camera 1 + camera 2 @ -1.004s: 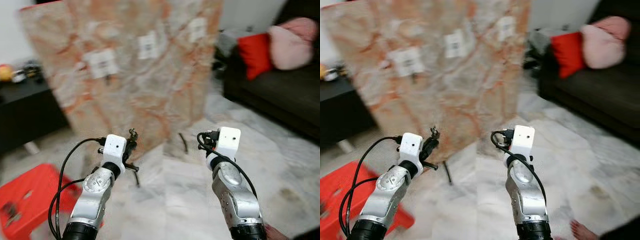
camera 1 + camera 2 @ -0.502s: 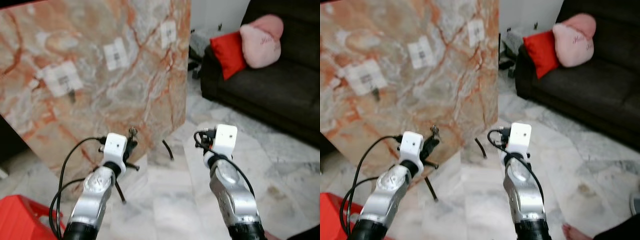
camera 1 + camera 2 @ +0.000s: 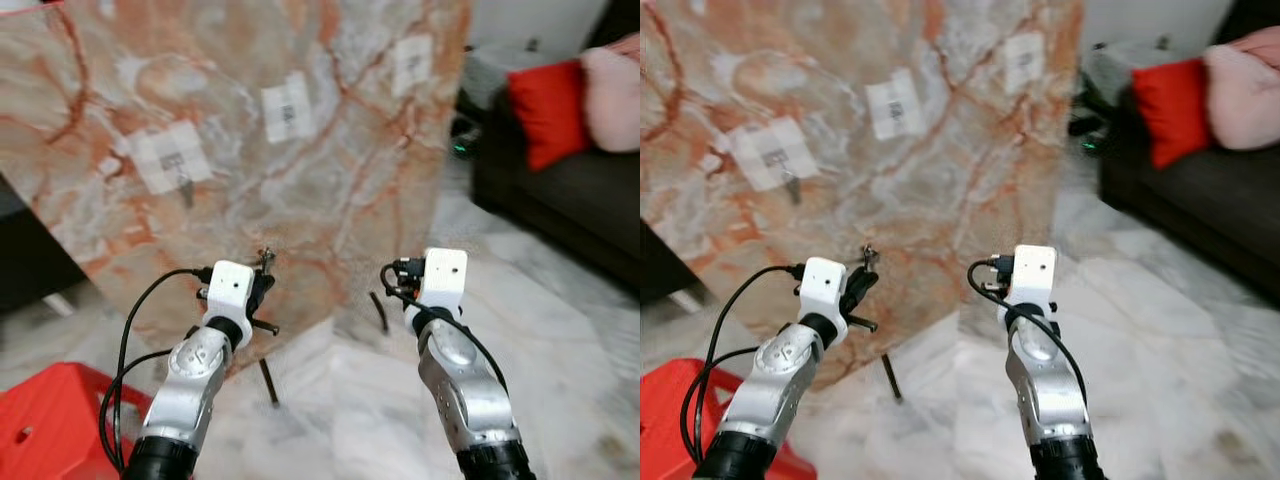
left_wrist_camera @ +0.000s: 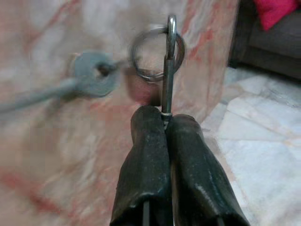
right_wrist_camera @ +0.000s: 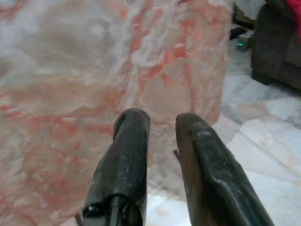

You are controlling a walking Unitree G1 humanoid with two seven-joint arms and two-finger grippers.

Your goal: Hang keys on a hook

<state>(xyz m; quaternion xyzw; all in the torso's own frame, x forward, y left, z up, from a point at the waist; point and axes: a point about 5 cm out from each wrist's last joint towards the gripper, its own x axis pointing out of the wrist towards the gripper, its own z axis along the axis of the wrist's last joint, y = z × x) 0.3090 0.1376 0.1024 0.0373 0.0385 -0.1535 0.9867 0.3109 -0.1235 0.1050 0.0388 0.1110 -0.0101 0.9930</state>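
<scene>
Keys (image 4: 165, 75) pinched — board (image 3: 300, 180) apparently near

Even, soft daylight; head views slightly motion-blurred. In the left wrist view the key (image 4: 89, 81) smears, fingers (image 4: 146, 155) sharp.

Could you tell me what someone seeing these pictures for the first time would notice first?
A large marble-patterned board in orange and grey stands before the robot, with white hook pads stuck on it. The left gripper is pinched shut on a key ring, a key dangling beside it. To the right, a red cushion lies on a dark sofa.
</scene>
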